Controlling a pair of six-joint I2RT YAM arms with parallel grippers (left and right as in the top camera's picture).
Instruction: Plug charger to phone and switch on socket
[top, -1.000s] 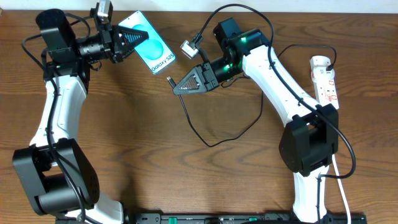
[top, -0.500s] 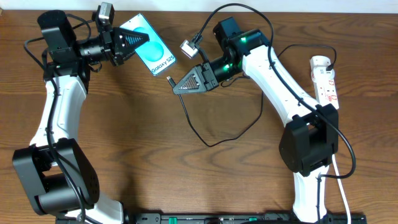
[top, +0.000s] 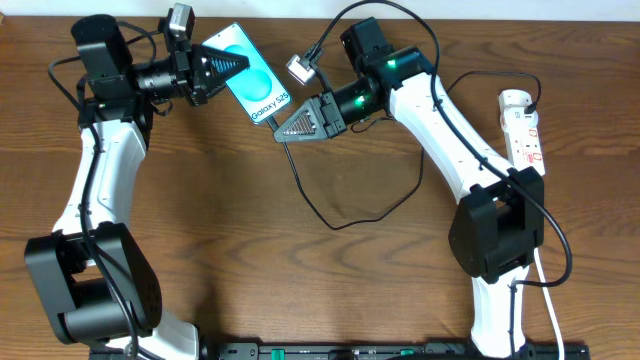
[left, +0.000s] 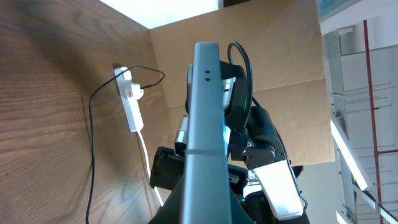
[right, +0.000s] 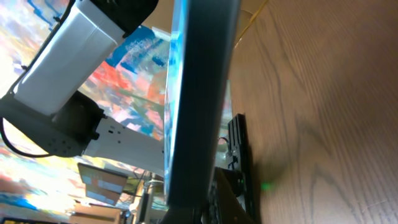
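Note:
My left gripper (top: 228, 66) is shut on the phone (top: 255, 85) and holds it off the table at the back, turquoise screen up. My right gripper (top: 283, 132) is shut on the plug end of the charger (top: 330, 226). Its fingertips sit right at the phone's lower short edge, and the plug tip is hidden there. The black cable loops down over the table and back towards the right. In the left wrist view the phone (left: 205, 118) is edge-on, with the socket (left: 131, 106) behind it. The phone's edge (right: 199, 93) runs down the middle of the right wrist view.
The white socket strip (top: 524, 125) lies at the far right edge of the table, with a white plug in its top end and its white lead running down past the right arm's base (top: 495, 240). The charger cable loop lies mid-table.
My left gripper has carried the phone to the right and slightly down. My right gripper has moved slightly towards the back, so the plug end now meets the phone's lower edge.

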